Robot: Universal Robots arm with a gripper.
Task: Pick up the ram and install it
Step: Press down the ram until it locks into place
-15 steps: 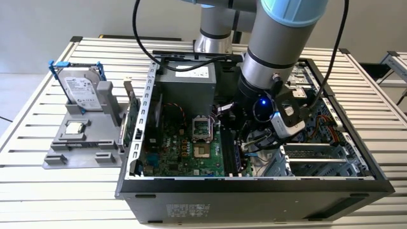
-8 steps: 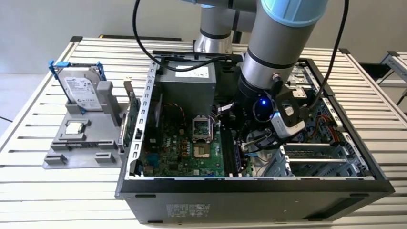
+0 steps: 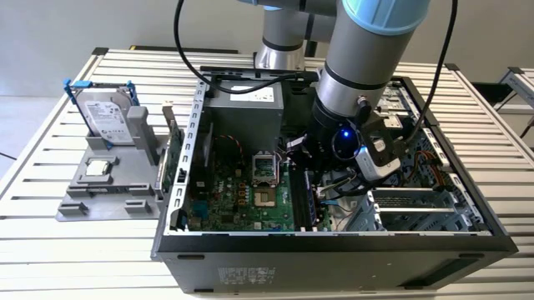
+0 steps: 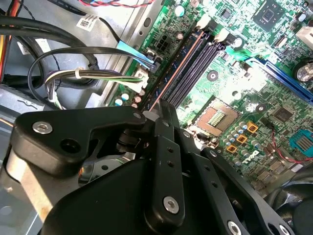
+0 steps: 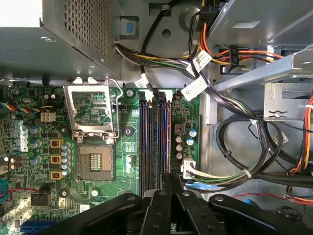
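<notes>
Hand [image 4: 155, 115] pinching ram [image 4: 172, 73] edge-on in slot; exterior view adds hard drive [image 3: 110, 117] outside case.

silver-grey arm [image 3: 354, 69] with pale blue joint cap, black cables, black screw-studded jaws.

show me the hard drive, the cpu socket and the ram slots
hard drive [image 3: 109, 122], exterior view, silver top face
cpu socket [image 5: 96, 161], first wrist view, open socket centre
ram slots [image 5: 155, 139], first wrist view, middle of the slot bank
</notes>
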